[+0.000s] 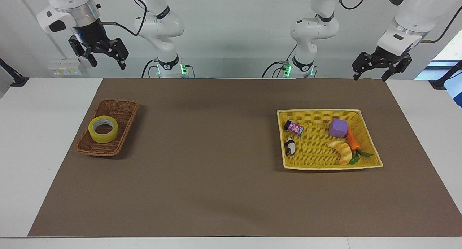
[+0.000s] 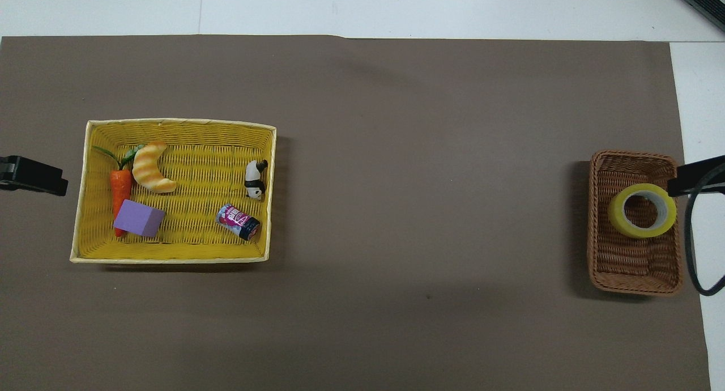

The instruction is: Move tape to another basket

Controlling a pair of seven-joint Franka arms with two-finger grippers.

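The tape lies flat in the brown wicker basket toward the right arm's end of the surface; it is judged light, stiff and smooth-sided, best taken across its wall, one finger in the core. The right tool hangs high, spread wide and empty, as does the waiting left tool. A clear path is left, though the yellow basket is crowded with a croissant, carrot, purple block, can and panda.

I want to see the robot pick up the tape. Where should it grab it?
The tape lies flat in the brown basket with its hole facing up. Probably best to come straight down from above, one finger in the hole and one outside, pinching the ring's wall. The right gripper, open, hangs high at that end of the table.
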